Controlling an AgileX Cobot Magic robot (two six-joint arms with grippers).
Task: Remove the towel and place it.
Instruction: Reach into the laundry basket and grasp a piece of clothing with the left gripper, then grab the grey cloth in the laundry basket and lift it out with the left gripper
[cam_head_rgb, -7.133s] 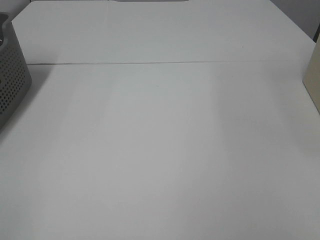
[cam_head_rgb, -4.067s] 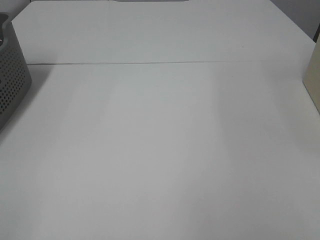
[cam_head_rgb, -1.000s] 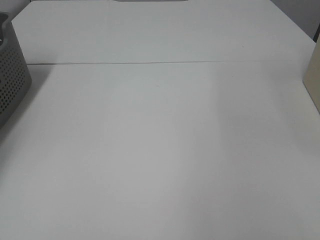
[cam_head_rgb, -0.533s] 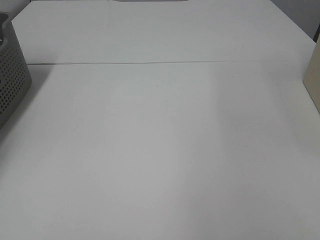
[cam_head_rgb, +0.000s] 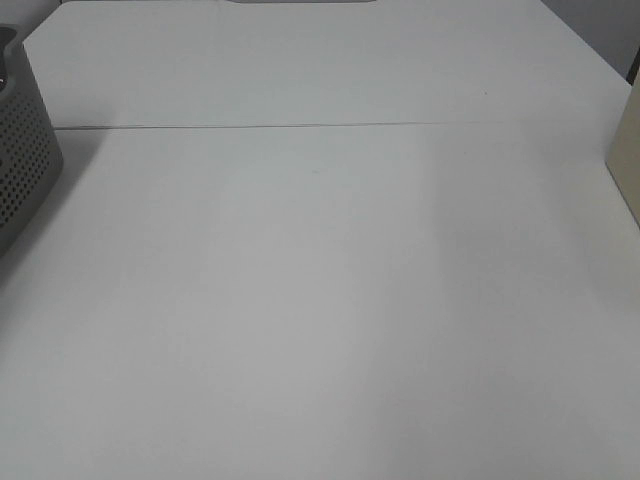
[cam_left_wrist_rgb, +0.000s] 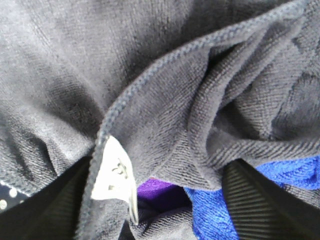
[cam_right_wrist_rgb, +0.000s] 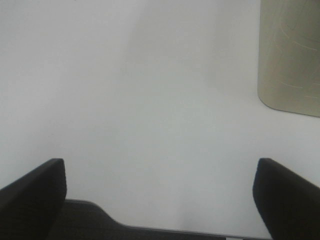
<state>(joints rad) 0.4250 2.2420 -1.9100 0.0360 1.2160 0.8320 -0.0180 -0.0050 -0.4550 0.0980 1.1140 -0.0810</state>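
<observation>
The left gripper has its two dark ribbed fingers standing apart, pushed into a heap of cloth. Folds of the towel lie bunched between them, but I cannot tell whether the jaws are pressing on the cloth or just sitting around it.

The towel is grey terry and fills nearly the whole left wrist view. Its stitched hem runs in a curve across the pile. A small white label is sewn at the hem close to one finger; it carries faint grey marks too blurred to read. Under the towel's folds, between the fingers, a purple cloth and a bright blue cloth show through. A scrap of dark fabric with white dots shows beside the same finger.

The right gripper is spread wide and holds nothing, hanging over the bare white table. A beige box with a rounded corner lies ahead of it.

In the exterior view, a grey perforated basket sits at the left edge of the frame, and the beige box is cut off at the right edge. A thin seam crosses the upper part of the table.
</observation>
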